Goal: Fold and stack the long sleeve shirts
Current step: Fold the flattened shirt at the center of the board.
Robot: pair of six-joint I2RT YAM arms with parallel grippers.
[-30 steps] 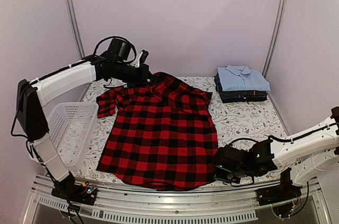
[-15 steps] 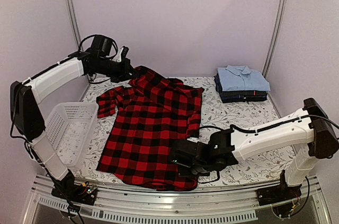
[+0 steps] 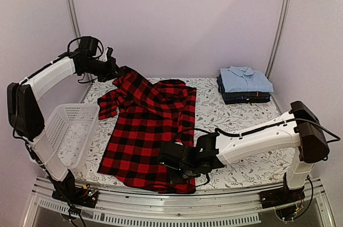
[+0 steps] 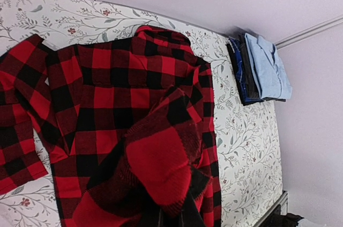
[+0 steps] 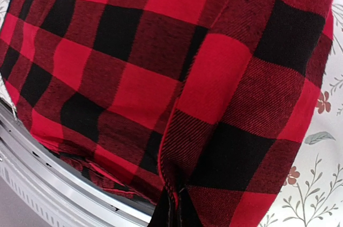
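Both arms have swung leftward, drawing the right side of the red-and-black shirt (image 3: 144, 130) over its middle on the desk (image 3: 236, 119): right claw (image 3: 169, 161) clenched on the near hem, left claw (image 3: 114, 71) clenched on the raised far shoulder. Soft, light cloth likely sags between pinches, so hems and corners suit gripping. The folded shirts (image 3: 244, 84) lie well apart; the basket (image 3: 69, 108) beside the left sleeve could snag.

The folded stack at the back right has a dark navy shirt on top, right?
No. The folded stack at the back right has a light blue shirt on top; the dark navy ones lie beneath it, as the top external view shows.
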